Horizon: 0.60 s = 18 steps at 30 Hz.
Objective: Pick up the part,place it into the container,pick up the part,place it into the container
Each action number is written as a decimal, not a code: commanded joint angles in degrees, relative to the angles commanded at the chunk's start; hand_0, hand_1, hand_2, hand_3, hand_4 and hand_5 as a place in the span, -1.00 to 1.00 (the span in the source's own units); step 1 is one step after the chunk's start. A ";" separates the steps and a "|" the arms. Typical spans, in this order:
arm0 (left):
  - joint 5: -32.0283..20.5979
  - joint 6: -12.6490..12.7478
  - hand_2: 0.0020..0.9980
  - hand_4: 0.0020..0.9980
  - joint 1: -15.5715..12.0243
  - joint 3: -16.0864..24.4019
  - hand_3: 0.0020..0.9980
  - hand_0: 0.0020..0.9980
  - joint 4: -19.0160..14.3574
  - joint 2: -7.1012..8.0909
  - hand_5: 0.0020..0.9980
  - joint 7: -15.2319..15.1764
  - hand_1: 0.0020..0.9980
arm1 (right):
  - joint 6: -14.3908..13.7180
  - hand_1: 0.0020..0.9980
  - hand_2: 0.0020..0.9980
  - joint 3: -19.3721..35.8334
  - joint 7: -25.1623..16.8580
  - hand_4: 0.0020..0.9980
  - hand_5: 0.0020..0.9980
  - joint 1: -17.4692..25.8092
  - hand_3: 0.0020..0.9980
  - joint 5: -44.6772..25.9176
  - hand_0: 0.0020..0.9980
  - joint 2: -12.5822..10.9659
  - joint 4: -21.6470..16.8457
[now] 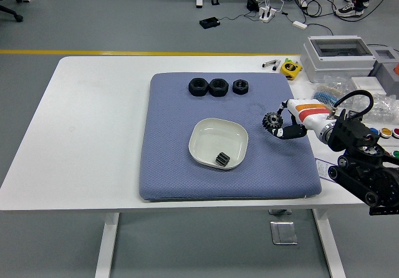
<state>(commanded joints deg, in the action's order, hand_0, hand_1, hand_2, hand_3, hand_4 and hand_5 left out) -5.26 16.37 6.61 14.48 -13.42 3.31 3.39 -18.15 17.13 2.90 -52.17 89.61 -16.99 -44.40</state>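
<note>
My right robot hand (282, 127) pinches the black gear (270, 121); I should carry it level over the white bowl (219, 143) at frame centre.

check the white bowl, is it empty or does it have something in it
Not empty: the white bowl on the blue mat holds one small dark part near its front edge. The right robot hand holds a black gear outside it.
</note>
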 joint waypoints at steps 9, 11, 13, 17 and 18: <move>0.33 -0.02 0.32 0.15 -0.12 0.15 0.19 0.23 -0.02 0.02 0.17 0.13 0.17 | -1.47 -0.93 -0.65 0.34 0.19 0.51 0.03 0.58 -0.06 0.31 -1.00 -2.31 -11.51; 0.42 -0.01 0.32 0.15 -0.23 0.18 0.19 0.23 -0.02 0.05 0.17 0.16 0.17 | -1.43 -0.93 -0.65 -0.38 0.96 0.51 0.03 0.44 -0.06 1.36 -1.00 -1.95 -13.95; 0.51 0.04 0.32 0.15 -0.34 0.24 0.19 0.23 0.00 0.06 0.17 0.17 0.17 | -1.21 -0.93 -0.65 -1.07 1.60 0.51 0.03 0.26 -0.06 2.03 -1.00 -1.36 -15.63; -0.34 0.16 0.31 0.15 -0.58 -0.25 0.19 0.23 0.01 0.02 0.17 -0.23 0.17 | -1.91 -0.89 -0.60 -1.43 1.98 0.55 0.03 0.14 -0.08 2.11 -1.00 0.40 -16.56; -0.51 0.19 0.31 0.15 -0.63 -0.34 0.19 0.23 0.01 0.01 0.17 -0.31 0.17 | -2.18 -0.89 -0.60 -1.50 2.20 0.55 0.03 0.08 -0.08 2.44 -1.00 0.91 -16.50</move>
<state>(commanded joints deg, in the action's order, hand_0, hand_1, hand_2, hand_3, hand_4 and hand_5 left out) -5.77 16.56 5.98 14.13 -13.41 3.33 3.08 -20.32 15.64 5.11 -52.09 92.05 -16.09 -60.90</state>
